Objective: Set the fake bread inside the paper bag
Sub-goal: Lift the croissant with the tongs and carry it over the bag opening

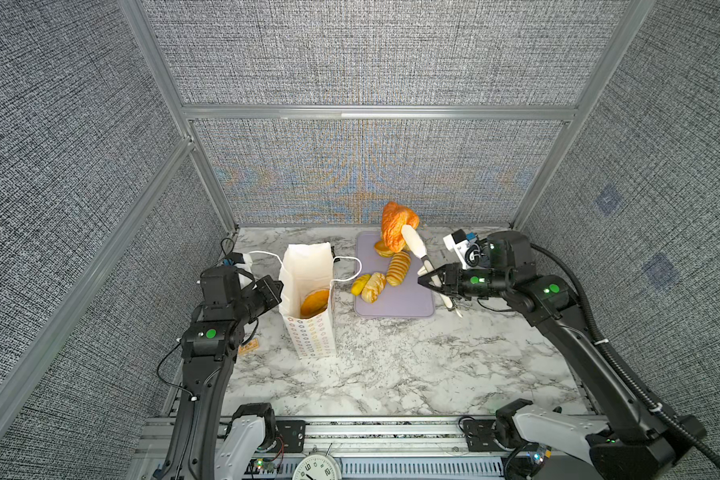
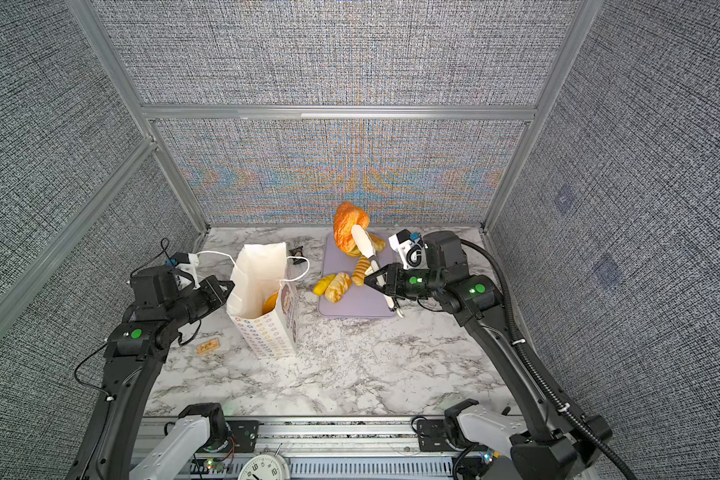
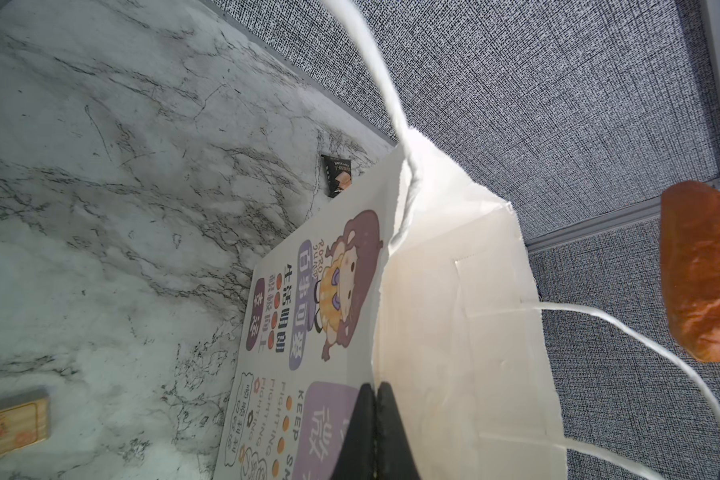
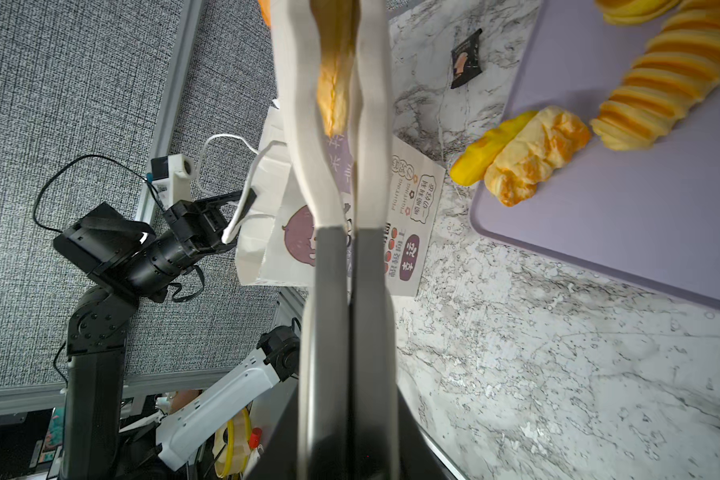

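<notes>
The paper bag (image 3: 275, 332) reads "RORO JUMP", "FIGHTING" twice, a cut-off "KEEP SM", plus Chinese "生活明朗" and "幸运". The clock (image 1: 316, 467) shows numerals including 9 and 2. The black packet (image 3: 338, 174) has unreadable print.

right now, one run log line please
left jaws: shut on paper bag rim | right jaws: shut on tongs | tongs: croissant held above tray | bag: one bun
</notes>
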